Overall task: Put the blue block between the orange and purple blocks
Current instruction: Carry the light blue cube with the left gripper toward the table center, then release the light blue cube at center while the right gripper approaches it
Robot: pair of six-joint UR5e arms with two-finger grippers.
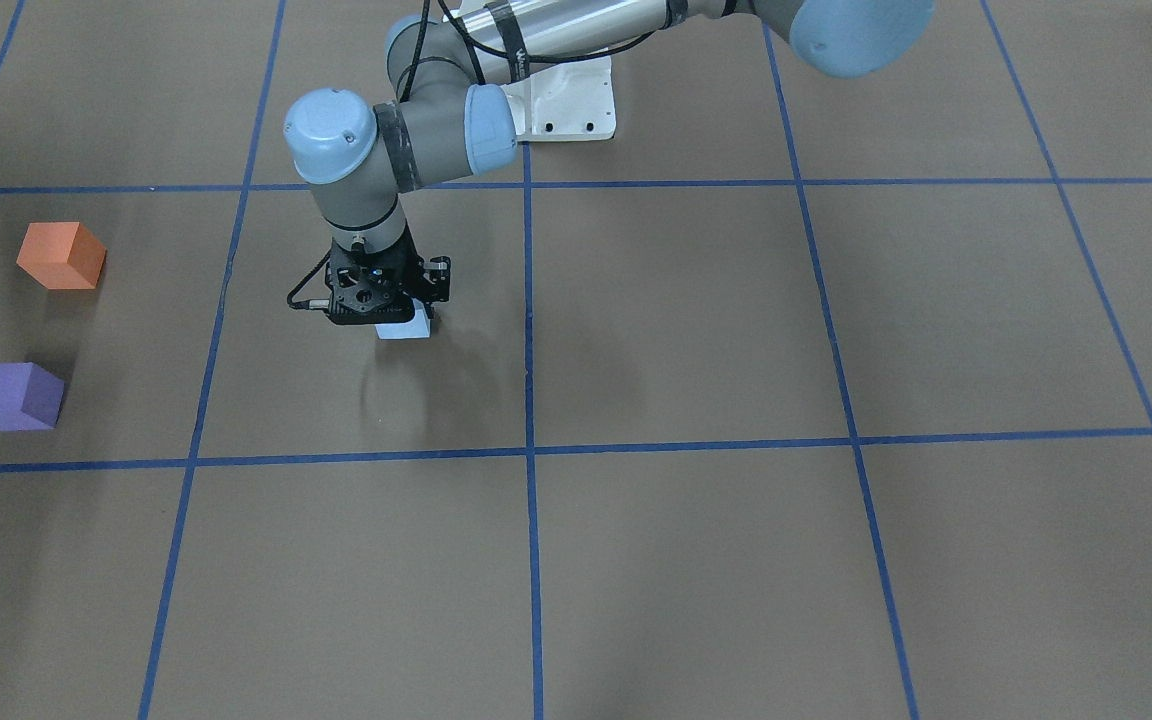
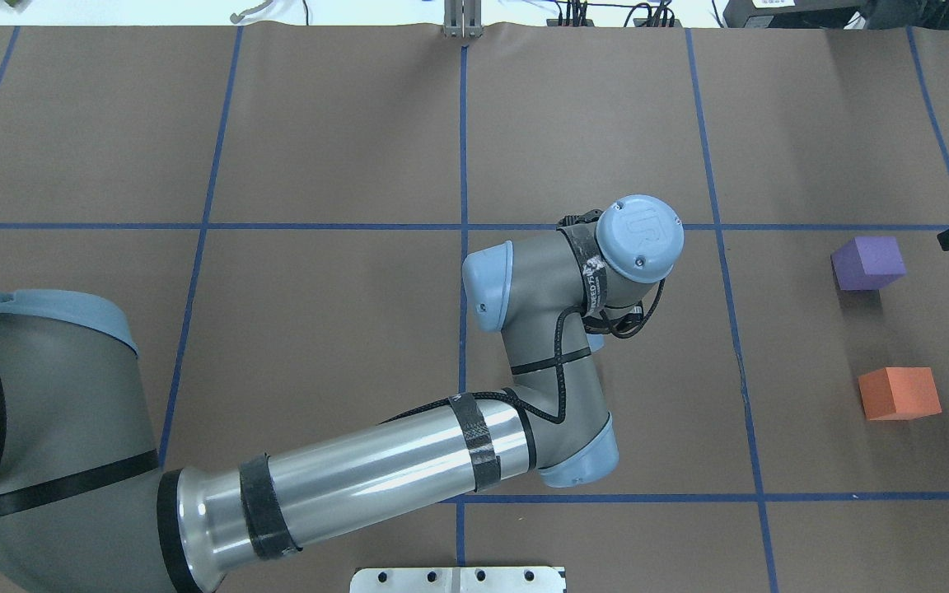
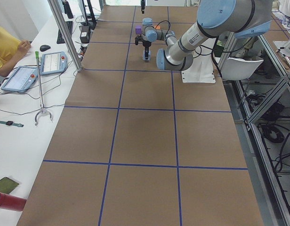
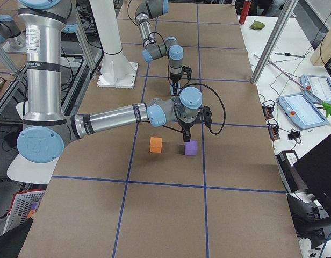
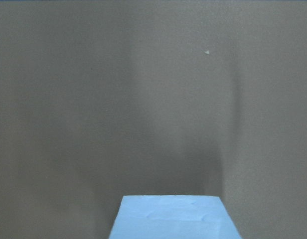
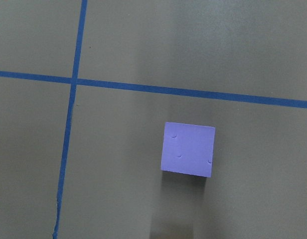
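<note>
Black left gripper [image 1: 398, 306] is letting go of the blue block [image 1: 404, 328]. The fingers themselves are hidden under the wrist, so their place is judged from the block sitting right below it. The block rests on the table [image 1: 696, 320], with its shadow thrown forward. It's mid-table, well apart from the orange block [image 1: 61, 256] and purple block [image 1: 14, 397], which sit apart with a gap between them over on the robot's right.

Step in hand: release it and back away.

Watch out: the right gripper [image 4: 187, 137] hangs over the purple block, and I can't tell if it's open or closed. The arms could crowd there.
</note>
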